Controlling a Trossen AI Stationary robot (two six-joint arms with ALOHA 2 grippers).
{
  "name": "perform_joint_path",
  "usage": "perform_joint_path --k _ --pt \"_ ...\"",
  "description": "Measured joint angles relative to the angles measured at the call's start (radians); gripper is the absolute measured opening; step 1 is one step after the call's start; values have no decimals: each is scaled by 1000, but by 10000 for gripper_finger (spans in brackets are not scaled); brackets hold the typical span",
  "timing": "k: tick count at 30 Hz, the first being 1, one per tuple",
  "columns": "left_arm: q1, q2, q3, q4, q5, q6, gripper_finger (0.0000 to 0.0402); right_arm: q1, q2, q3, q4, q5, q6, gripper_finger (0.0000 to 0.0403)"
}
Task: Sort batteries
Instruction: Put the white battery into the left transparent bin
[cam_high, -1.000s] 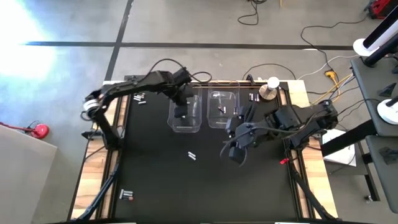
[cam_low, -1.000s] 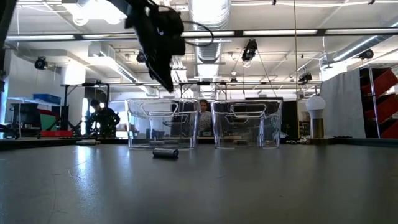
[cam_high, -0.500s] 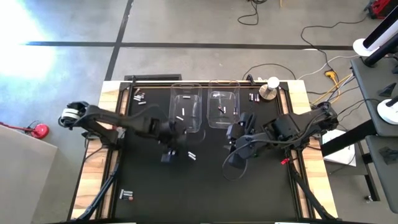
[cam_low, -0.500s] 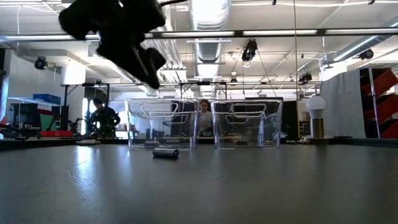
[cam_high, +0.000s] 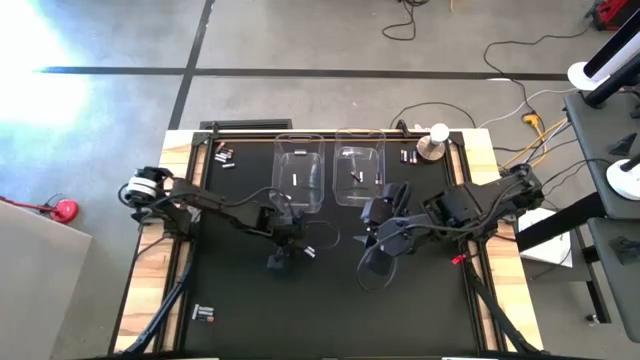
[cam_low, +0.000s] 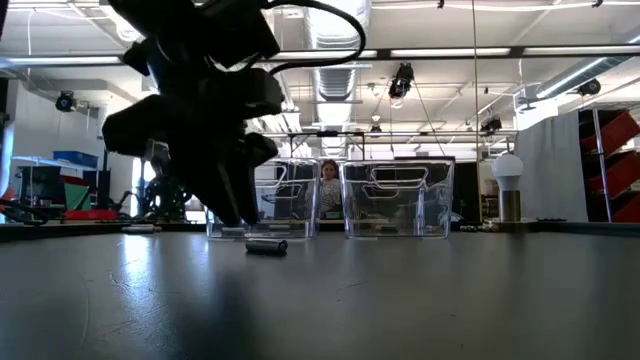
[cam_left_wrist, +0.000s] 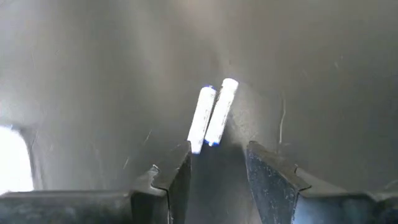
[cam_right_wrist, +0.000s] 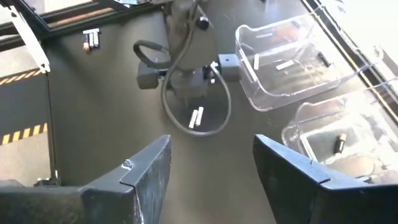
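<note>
Where the high view looks straight down, the left gripper (cam_high: 280, 258) hangs low over the dark surface (cam_high: 240, 310) just beside a pair of white batteries (cam_high: 309, 250), in front of the two clear bins (cam_high: 298, 180), while the right gripper (cam_high: 375, 262) waits right of centre with its fingers apart. In the low view, the left arm (cam_low: 205, 120) fills the near left, its tip down by a dark battery (cam_low: 266, 245) lying before the left bin (cam_low: 262, 198). In the left wrist view, the two fingers (cam_left_wrist: 175, 177) stand apart, clamped on nothing, with the white pair (cam_left_wrist: 211, 113) lying side by side just ahead of them. In the right wrist view, its own fingers (cam_right_wrist: 146, 174) are spread wide, and the same pair (cam_right_wrist: 196, 117) lies beside the left arm, near the bins (cam_right_wrist: 292, 56).
</note>
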Motion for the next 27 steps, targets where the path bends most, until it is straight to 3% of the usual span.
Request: perform_joint_path --k 10,14,27 --pt "27 110 106 -106 -27 88 117 26 1 0 26 0 38 216" --pt "30 128 131 -182 -17 113 117 44 1 -1 38 -1 54 212" --pt "29 133 170 -210 -17 90 117 71 1 -59 52 -1 123 203"
